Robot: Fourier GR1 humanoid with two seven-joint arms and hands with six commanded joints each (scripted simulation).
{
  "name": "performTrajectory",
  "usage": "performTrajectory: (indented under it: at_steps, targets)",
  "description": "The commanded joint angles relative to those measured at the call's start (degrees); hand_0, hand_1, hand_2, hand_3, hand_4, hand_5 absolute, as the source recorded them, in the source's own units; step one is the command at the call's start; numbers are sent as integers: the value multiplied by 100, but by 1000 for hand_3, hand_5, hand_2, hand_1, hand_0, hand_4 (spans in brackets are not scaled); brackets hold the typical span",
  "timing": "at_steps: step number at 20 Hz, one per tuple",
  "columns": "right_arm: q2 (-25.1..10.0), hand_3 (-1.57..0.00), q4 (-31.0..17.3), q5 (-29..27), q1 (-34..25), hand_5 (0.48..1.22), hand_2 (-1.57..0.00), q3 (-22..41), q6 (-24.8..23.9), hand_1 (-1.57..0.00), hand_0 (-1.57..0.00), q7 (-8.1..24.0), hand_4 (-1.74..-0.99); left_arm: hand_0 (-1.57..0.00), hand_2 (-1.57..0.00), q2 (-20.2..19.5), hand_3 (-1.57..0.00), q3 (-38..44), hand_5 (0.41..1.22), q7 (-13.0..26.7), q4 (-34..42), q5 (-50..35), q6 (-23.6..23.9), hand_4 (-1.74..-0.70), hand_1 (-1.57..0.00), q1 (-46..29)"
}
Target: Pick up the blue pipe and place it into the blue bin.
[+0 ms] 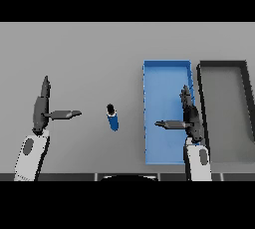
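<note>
One blue bin (pixel 167 73) and one dark bin (pixel 222 65) at its 3 o'clock are being shown unfilled, one blue pipe (pixel 112 119) at its 9 o'clock, while the left hand (pixel 41 109) and right hand (pixel 191 118) are being held open.

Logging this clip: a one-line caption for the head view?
Blue pipe upright on table, blue bin and dark bin beside it, both hands open.
</note>
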State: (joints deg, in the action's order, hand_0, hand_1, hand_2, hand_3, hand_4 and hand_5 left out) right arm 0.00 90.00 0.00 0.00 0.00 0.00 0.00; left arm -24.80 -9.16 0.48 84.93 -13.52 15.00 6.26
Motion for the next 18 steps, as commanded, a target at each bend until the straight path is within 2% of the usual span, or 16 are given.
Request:
performTrajectory:
  at_steps: [1, 6, 7, 8, 9, 14, 16, 18]
  targets:
    - [-8, 1, -16, -8, -25, 594, 1, -13, -5, 1, 1, 18, -1210, 1, 1, 10, 1, -1, 594, -9, -14, 2, 6, -967, 1, 24]
    - [-90, 1, -171, -48, -233, 594, 1, -119, 3, 1, 1, 105, -1210, 1, 1, 96, 1, -30, 594, 82, -247, 71, 41, -967, 1, 276]
    - [-475, 1, -13, 377, -191, 594, 1, 99, 126, 1, 1, -163, -1210, 1, 1, -301, 1, -259, 594, -220, -198, 111, -665, -967, 1, 231]
    - [-728, 1, 94, 647, -106, 592, 1, 254, 237, 1, 1, -364, -1206, 1, 1, -598, 1, -329, 595, -447, -268, 82, -1172, -969, 1, 205]
    - [-842, 1, 150, 841, -12, 589, 1, 370, 281, 1, 1, -431, -1198, 1, 1, -786, 1, -360, 596, -496, -300, 56, -1467, -970, 1, 241]
    - [-991, 1, 299, 1092, 31, 585, 1, 531, 335, 1, 1, -364, -1187, 1, 1, -1000, 1, -499, 593, -789, -289, 47, -1992, -965, 1, 223]
    - [-1019, 1, 321, 1070, 83, 580, 1, 503, 342, 1, 1, -373, -1181, 1, 1, -1112, 1, -614, 586, -947, 12, 2, -2218, -970, 1, 75]
    - [-972, 1, 355, 996, 63, 579, 1, 495, 355, 1, 1, -341, -1194, 1, 1, -1215, 1, -819, 578, -860, 341, -44, -2504, -984, 1, -23]
